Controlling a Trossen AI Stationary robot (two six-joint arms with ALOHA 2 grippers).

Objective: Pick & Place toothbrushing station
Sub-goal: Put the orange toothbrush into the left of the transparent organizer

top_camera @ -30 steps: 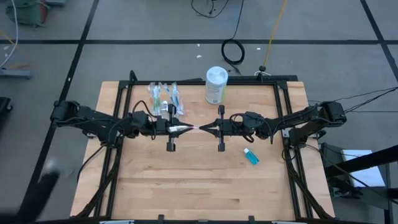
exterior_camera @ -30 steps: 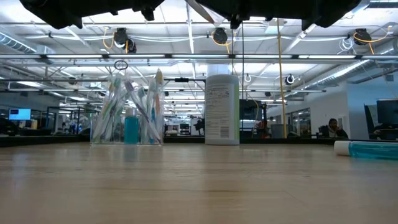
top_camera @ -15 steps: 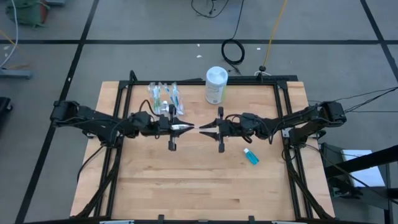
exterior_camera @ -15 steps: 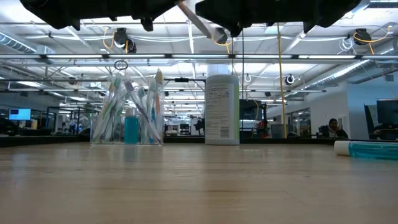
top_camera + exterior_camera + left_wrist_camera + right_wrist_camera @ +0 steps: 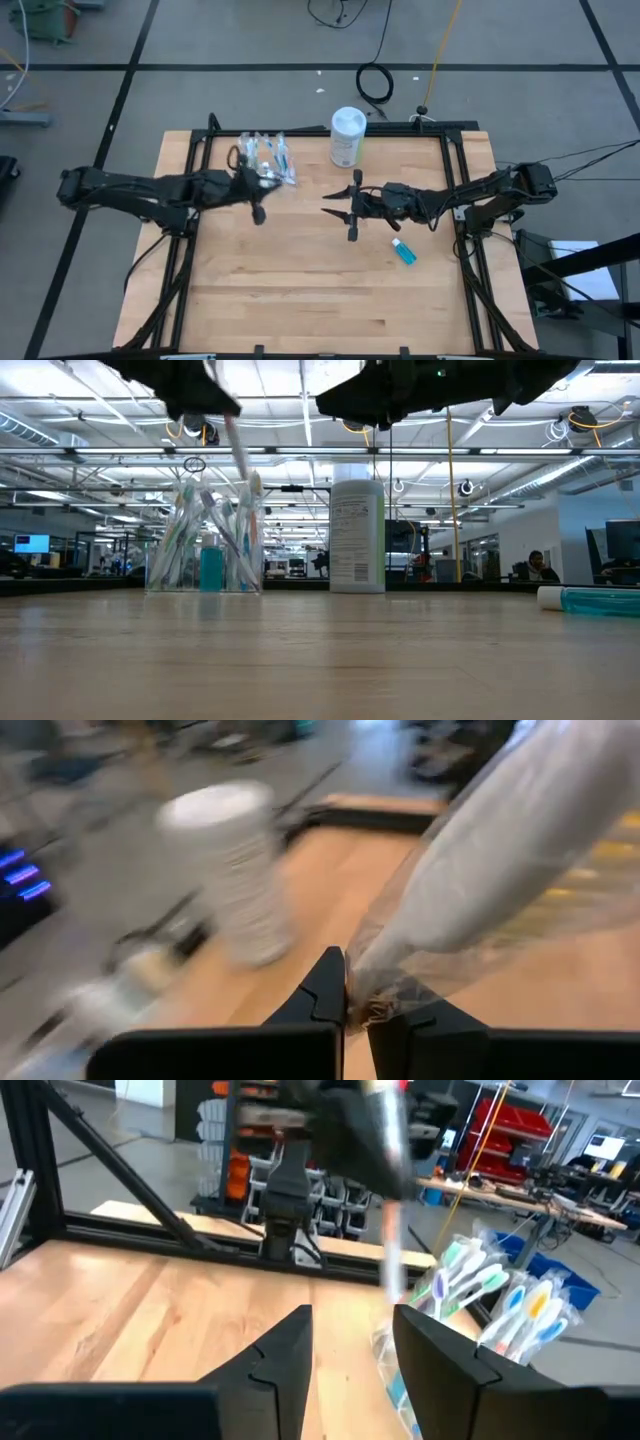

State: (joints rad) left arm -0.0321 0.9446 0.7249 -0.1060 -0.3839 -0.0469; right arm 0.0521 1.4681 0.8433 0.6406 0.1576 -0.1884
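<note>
A clear cup (image 5: 264,156) packed with wrapped toothbrushes stands upright on the table's far left part; it also shows in the low view (image 5: 205,550) and the right wrist view (image 5: 495,1305). My left gripper (image 5: 266,183) is just beside the cup, shut on one white toothbrush in a clear wrapper (image 5: 238,452). My right gripper (image 5: 329,205) hovers open over the table's middle, holding nothing. A teal tube (image 5: 403,251) lies flat on the wood to the right. My left gripper pinches the wrapped toothbrush (image 5: 372,1002) partway along between its two fingers. The fingers reach in from the table's left, tipped a little downward. The toothbrush (image 5: 500,850) sticks out above and below the fingers, slanting down toward the cup's top, lifted clear of the table.
A tall white canister (image 5: 347,136) stands at the far edge, right of the cup, and shows in the low view (image 5: 357,535). Black frame rails (image 5: 300,130) run along the table's edges. Bare wood (image 5: 320,300) fills the near half.
My right gripper has opened and let go of the toothbrush that both grippers held between them over the middle. My left gripper has carried it toward the table's far left, up to the cup, turning so the toothbrush now slants down over the cup.
</note>
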